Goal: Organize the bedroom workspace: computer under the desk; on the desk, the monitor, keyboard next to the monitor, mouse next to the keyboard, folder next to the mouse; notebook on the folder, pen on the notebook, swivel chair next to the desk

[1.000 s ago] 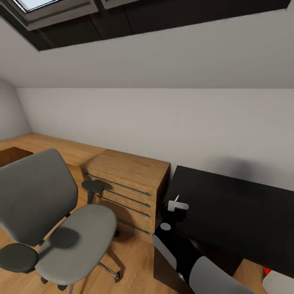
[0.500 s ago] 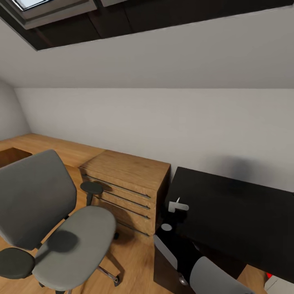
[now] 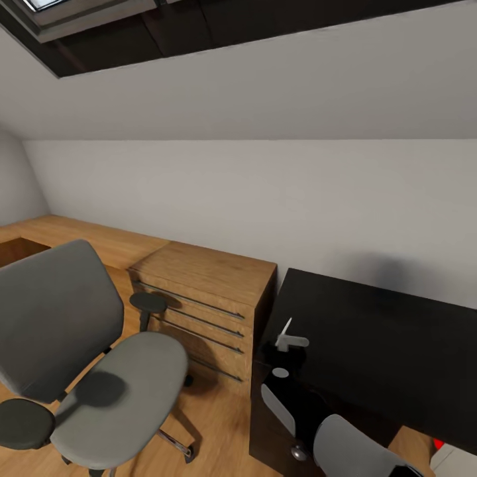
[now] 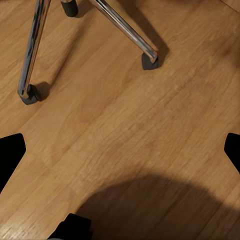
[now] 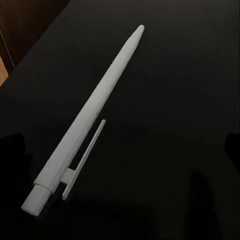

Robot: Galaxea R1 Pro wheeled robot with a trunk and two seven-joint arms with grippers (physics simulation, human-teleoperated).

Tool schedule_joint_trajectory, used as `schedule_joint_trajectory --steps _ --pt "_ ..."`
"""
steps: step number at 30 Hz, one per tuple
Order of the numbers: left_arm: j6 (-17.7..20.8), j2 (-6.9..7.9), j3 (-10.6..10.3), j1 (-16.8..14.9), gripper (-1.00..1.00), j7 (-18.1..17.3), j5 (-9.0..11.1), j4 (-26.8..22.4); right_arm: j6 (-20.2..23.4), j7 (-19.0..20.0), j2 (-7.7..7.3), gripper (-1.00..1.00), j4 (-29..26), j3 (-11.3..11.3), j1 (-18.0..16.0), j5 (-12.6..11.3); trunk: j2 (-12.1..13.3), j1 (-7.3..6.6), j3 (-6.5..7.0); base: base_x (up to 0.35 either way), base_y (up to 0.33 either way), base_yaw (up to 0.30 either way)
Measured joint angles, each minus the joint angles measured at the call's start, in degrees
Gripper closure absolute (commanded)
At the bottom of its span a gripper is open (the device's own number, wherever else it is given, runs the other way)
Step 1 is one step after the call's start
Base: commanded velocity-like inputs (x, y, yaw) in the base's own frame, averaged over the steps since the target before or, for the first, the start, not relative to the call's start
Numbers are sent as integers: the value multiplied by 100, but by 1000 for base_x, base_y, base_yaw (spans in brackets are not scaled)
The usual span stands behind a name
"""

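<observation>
The white pen [image 5: 95,115] lies on the glossy black desk [image 5: 175,75] close to its left edge. My right gripper [image 5: 122,150] hovers just above the pen, open, with its dark fingertips wide apart on either side of it. In the head view this gripper [image 3: 289,344] sits over the left edge of the desk [image 3: 384,344]. The grey swivel chair [image 3: 119,384] stands on the floor to the left, its seat bare. My left gripper [image 4: 120,152] hangs open over the wooden floor beside the chair's chrome base [image 4: 125,32]. Monitor, keyboard, mouse and folder are out of view.
A light wooden drawer cabinet [image 3: 212,298] stands between the chair and the desk, against the white wall. A low wooden ledge [image 3: 73,232] runs along the wall at left. The ceiling slopes low overhead. A red and white object [image 3: 450,457] sits at the bottom right corner.
The end of my right arm has slid a little toward me along the desk's left edge. The view has shifted slightly. Chair, cabinet and desk stay put.
</observation>
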Motion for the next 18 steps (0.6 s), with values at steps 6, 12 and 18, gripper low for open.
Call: schedule_joint_trajectory --steps 6,12,18 --pt "0 1 3 0 -100 0 0 0 -15 82 6 -100 109 -86 -46 11 0 0 0 0 0 0" --pt "0 0 3 0 -100 0 1 1 -17 87 8 -100 115 -99 -48 15 0 0 1 0 0 0" --pt "0 0 3 0 -100 0 9 1 -52 91 23 100 152 -103 -51 52 -1 0 1 0 0 0"
